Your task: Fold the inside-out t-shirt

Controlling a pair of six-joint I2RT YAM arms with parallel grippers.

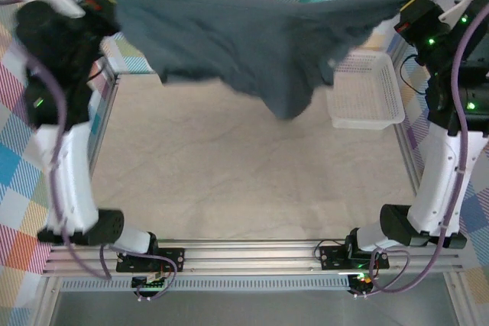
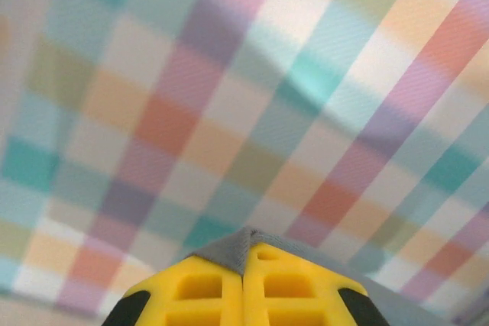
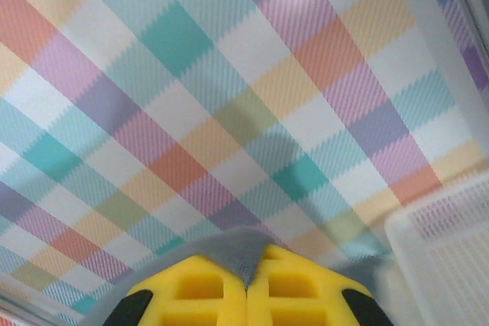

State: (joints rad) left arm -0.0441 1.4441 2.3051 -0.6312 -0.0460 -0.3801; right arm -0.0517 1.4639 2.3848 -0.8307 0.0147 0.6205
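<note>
Slate-grey t-shirt [image 1: 244, 43] hangs stretched between left pincer [image 1: 103, 1] and right pincer [image 1: 410, 8], both clamped on it; white basket [image 1: 370, 104] beneath shirt's right side.

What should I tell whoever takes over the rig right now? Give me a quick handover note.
Grippers: the left gripper is shut on one edge of the t-shirt, raised at the far left. The right gripper is shut on the opposite edge, raised at the far right.
Things: the t-shirt hangs stretched between them, its middle sagging above the table, next to the white basket.
Done: shirt lifted and spread out.
Left: lay it flat, then fold it; no fold is visible yet.
</note>
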